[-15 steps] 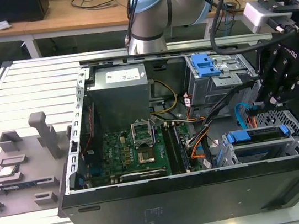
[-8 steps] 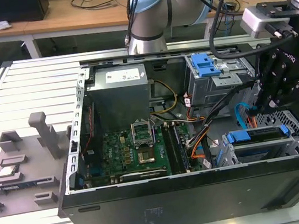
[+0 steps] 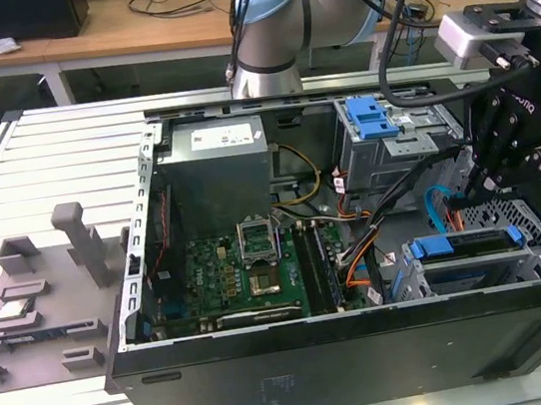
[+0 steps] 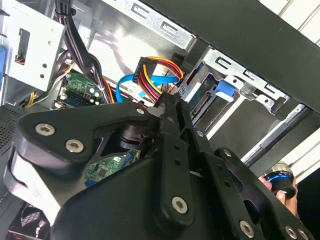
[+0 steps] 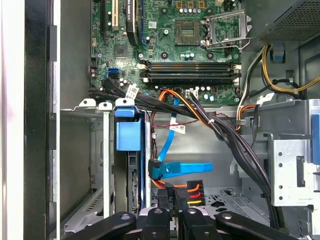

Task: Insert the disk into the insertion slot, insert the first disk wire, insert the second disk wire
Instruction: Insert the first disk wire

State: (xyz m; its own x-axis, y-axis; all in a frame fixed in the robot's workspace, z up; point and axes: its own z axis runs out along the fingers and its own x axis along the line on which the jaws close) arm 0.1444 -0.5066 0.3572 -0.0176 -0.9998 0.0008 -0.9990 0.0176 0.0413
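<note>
Narrowed almost shut, the claw (image 5: 172,199) pinched a black connector (image 5: 189,191) trailing red, orange and yellow wires, just beside the disk's rear end. In the exterior view the claw hung over the case's end at the exterior view's right.

Toward the tabletop's (image 3: 62,151) edge at the exterior view's left, on ribbed aluminium slats, lay grey moulded fixtures (image 3: 32,296). Next came the open black computer case (image 3: 324,366), with a green motherboard (image 3: 235,273) and a boxy grey power supply (image 3: 216,175) inside. Further along stood a tall grey cage (image 3: 384,146) with a blue latch. In the case's near corner at the exterior view's right, the disk (image 3: 463,243), in its glossy blue carrier, sat inside the insertion slot (image 3: 527,217) of perforated sheet metal.

The first wrist view added a flat blue cable (image 5: 182,169) whose plug lay just beside the disk; whether it was seated I could not tell. The second wrist view alone caught a person's hand (image 4: 281,194) outside the case, holding a small blue-ringed object.
</note>
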